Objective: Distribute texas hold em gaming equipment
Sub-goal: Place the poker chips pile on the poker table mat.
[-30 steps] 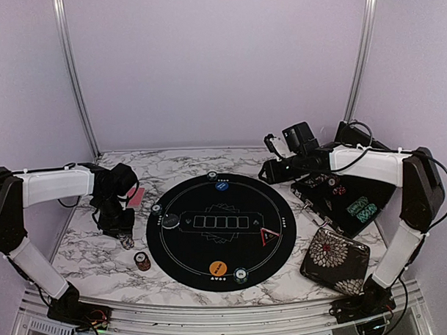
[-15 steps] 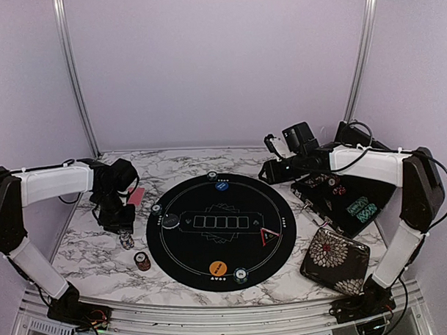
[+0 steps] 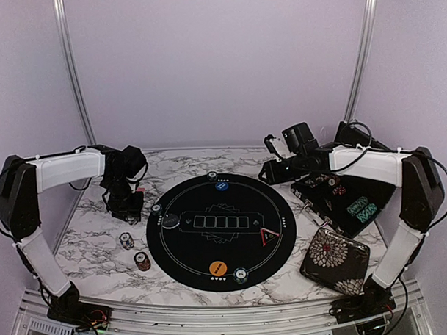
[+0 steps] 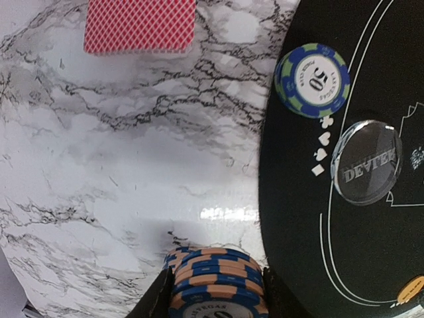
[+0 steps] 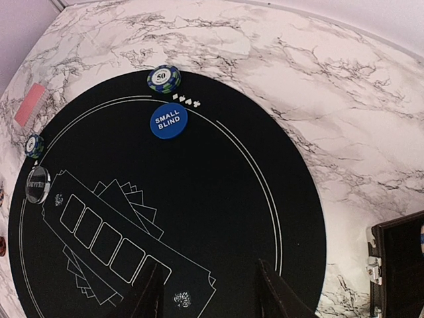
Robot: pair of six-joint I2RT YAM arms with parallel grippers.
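In the left wrist view my left gripper is shut on a stack of blue-and-orange poker chips, held just above the marble beside the black round mat. Pink-red-backed cards lie ahead, with a 50 chip and the dealer button on the mat. From above, the left gripper hangs left of the mat. Two chip stacks sit on the marble. My right gripper stands open and empty over the mat, near the blue small-blind disc.
An orange disc, a red-edged triangle and chips rest on the mat's rim. The open black case with chips lies at the right, and the floral pouch sits in front of it.
My left arm has swung up and away from the near edge, toward the cards, with the chip stack in its jaws. The right arm has not moved.
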